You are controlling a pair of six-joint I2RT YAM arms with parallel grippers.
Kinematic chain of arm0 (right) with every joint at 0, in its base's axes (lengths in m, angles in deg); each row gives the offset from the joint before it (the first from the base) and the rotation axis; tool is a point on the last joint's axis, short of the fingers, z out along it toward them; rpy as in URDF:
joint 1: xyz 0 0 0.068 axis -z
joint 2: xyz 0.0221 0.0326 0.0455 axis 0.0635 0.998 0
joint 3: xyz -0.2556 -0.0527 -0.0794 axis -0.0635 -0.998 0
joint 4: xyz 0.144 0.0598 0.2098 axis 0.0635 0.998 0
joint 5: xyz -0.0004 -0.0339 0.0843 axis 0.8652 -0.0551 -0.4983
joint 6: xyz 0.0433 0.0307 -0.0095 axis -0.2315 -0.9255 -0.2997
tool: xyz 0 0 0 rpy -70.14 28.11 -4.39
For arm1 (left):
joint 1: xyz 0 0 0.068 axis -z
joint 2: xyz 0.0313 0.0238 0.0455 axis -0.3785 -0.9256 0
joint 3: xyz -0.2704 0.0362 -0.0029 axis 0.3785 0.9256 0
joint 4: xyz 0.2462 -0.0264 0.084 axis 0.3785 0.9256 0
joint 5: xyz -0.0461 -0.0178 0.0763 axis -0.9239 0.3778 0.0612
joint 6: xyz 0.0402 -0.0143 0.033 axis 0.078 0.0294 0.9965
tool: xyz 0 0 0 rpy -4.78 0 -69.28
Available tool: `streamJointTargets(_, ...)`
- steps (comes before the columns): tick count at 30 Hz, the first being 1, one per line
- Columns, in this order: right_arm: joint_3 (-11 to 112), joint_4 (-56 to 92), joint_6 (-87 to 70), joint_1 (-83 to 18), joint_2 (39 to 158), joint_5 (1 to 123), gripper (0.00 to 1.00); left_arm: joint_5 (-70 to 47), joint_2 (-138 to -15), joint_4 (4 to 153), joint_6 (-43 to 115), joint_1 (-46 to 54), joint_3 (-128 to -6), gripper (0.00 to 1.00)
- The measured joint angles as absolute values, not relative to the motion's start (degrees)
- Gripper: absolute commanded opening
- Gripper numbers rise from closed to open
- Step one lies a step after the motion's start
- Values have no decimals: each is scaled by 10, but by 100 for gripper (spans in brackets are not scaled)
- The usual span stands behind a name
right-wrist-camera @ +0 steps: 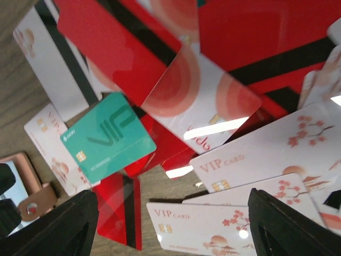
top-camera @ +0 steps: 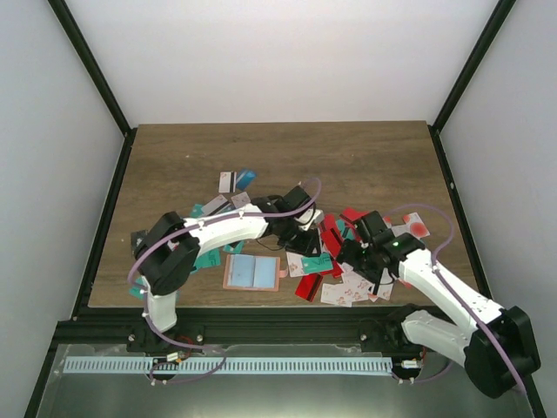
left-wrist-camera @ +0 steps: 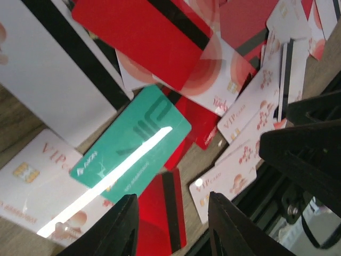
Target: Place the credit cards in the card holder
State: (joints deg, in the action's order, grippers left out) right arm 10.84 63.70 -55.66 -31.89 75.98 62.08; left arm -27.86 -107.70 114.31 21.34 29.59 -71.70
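Note:
Many credit cards (top-camera: 335, 261), teal, red and white, lie heaped on the wooden table right of centre. The salmon-pink card holder (top-camera: 251, 272) lies open and flat left of the heap; its edge shows in the right wrist view (right-wrist-camera: 24, 184). My left gripper (top-camera: 305, 235) hovers open and empty over the heap. In its wrist view its jaws (left-wrist-camera: 173, 226) straddle a red striped card (left-wrist-camera: 160, 213) below a teal card (left-wrist-camera: 133, 149). My right gripper (top-camera: 350, 257) is open wide and empty (right-wrist-camera: 173, 226) above a white VIP card (right-wrist-camera: 202, 229), a teal card (right-wrist-camera: 106, 136) and a red card (right-wrist-camera: 120, 210).
More cards (top-camera: 235, 181) lie scattered behind and left of the heap, some near the left arm (top-camera: 139, 237). The two grippers are close together over the pile. Black frame posts (top-camera: 113, 113) and white walls enclose the table.

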Motion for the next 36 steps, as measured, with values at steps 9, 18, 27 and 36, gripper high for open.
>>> streamJointTargets(9, 78, 554, -499, -221, 758, 577, 80, -252, -1174, 1157, 197, 295, -819, 30)
streamJointTargets(18, 94, 463, -406, -145, 879, 490, 79, -243, -1251, 1185, 202, 285, -914, 9)
streamJointTargets(27, 130, 414, -348, -137, 959, 444, 78, -255, -1293, 1197, 208, 276, -935, 4)
streamJointTargets(36, 164, 365, -289, -136, 1027, 425, 66, -275, -1317, 1197, 220, 270, -950, 4)
